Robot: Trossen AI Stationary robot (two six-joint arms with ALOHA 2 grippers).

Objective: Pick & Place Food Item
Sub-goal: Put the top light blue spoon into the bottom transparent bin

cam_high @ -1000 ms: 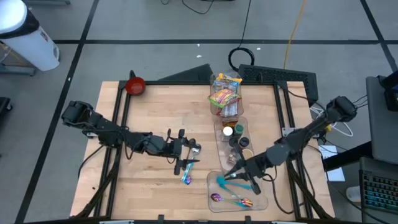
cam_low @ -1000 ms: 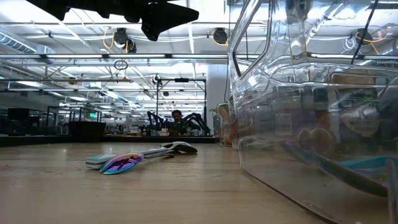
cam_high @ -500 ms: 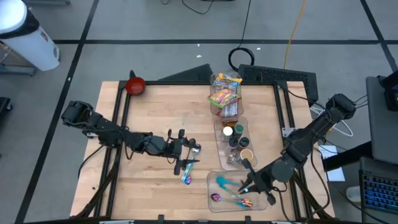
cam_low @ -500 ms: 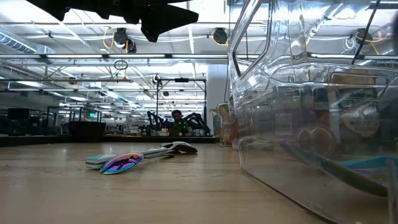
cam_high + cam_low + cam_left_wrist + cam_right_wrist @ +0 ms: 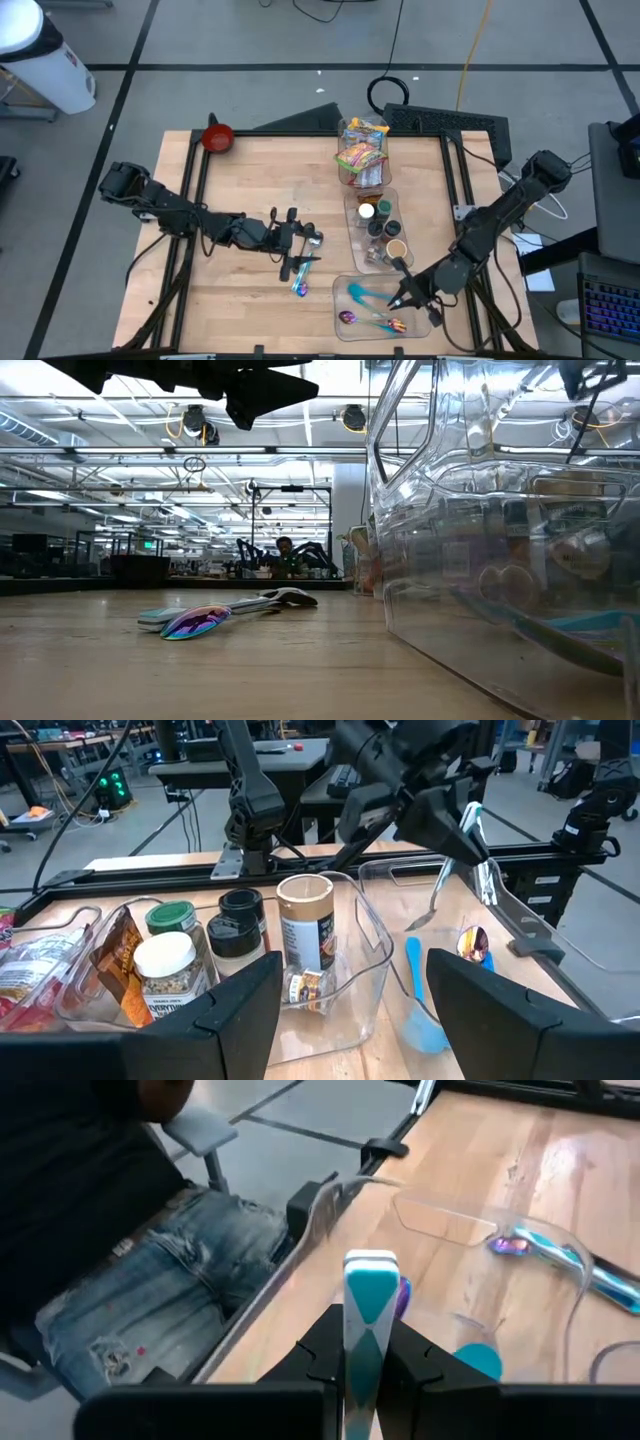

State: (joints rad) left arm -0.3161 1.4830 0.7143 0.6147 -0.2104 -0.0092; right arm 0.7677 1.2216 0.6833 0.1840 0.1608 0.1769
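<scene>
Right pincer point(image 5: 402, 301) swung over clear bin point(image 5: 425, 322), clamped on teal-handled utensil point(image 5: 368, 1315), left pincer point(image 5: 297, 243) wide above wooden table point(image 5: 250, 190)

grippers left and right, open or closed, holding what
Left gripper: jaws open, holding nothing.
Right gripper: jaws shut on a teal-and-white handled utensil.

You won't find any wording here that can be read. The white-lidded jar point(image 5: 168, 982), the tan-lidded jar point(image 5: 303, 928) and the small jar point(image 5: 306, 988) lying in the clear container point(image 5: 372, 982) all carry labels, but their print is too small to make out. The snack packets point(image 5: 361, 148) in the bin at the far side of the table point(image 5: 250, 200) show bright printing, yet no word or brand on them is legible to you.
</scene>
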